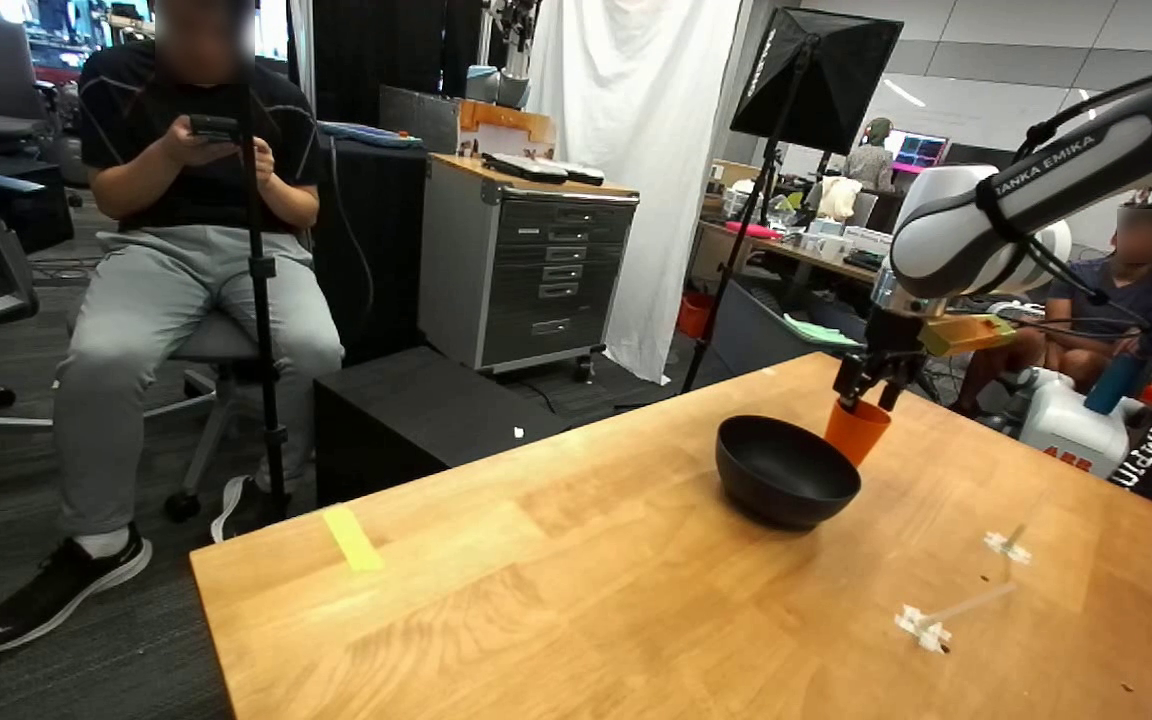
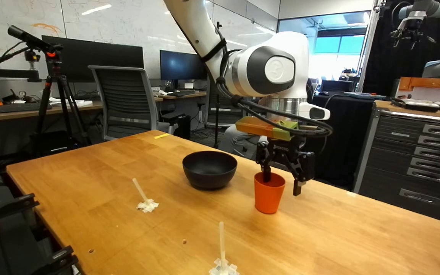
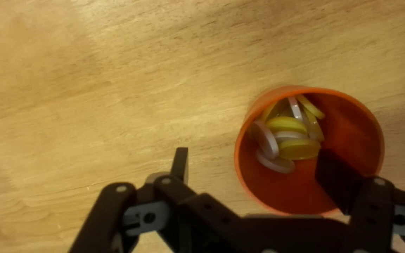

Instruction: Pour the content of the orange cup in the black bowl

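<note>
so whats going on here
A robot arm has its gripper at the cup with the jaws open, not holding it: one is in or just over the cup's mouth, the other outside. The cup stands on the table, apart from the bowl. Yellow and whitish discs lie in the cup, yet to be poured into the bowl.

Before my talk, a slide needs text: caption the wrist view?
Open pincer, one finger at the mouth of an orange tumbler holding yellow and whitish discs.
</note>
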Controlling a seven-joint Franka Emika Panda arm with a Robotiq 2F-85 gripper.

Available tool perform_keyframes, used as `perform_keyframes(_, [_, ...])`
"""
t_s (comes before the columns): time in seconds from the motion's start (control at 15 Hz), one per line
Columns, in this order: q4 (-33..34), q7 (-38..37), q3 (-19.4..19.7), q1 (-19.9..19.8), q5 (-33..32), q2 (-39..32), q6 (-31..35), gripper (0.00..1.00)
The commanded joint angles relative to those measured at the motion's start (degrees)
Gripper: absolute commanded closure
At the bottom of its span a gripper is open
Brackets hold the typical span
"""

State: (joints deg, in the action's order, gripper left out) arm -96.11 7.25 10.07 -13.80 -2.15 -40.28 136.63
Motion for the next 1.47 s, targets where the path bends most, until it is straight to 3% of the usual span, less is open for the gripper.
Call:
perform_keyframes(0.0, [-3.6, 1.0, -1.3, -0.9, 0.3, 3.2, 2.0, 0.29])
perform_keyframes(0.07, [-3.5, 0.8, -1.3, -0.8, 0.3, 3.1, 1.9, 0.29])
perform_keyframes(0.6, [-4.1, 0.9, -1.8, -1.3, 1.3, 3.5, 1.6, 0.93])
perform_keyframes(0.67, [-4.3, 0.9, -1.9, -1.3, 1.4, 3.6, 1.7, 0.97])
perform_keyframes(0.8, [-4.5, 0.9, -2.1, -1.4, 1.7, 3.8, 1.7, 1.00])
perform_keyframes(1.4, [-6.4, -0.8, -1.0, 0.0, 0.3, 5.3, 1.9, 0.99])
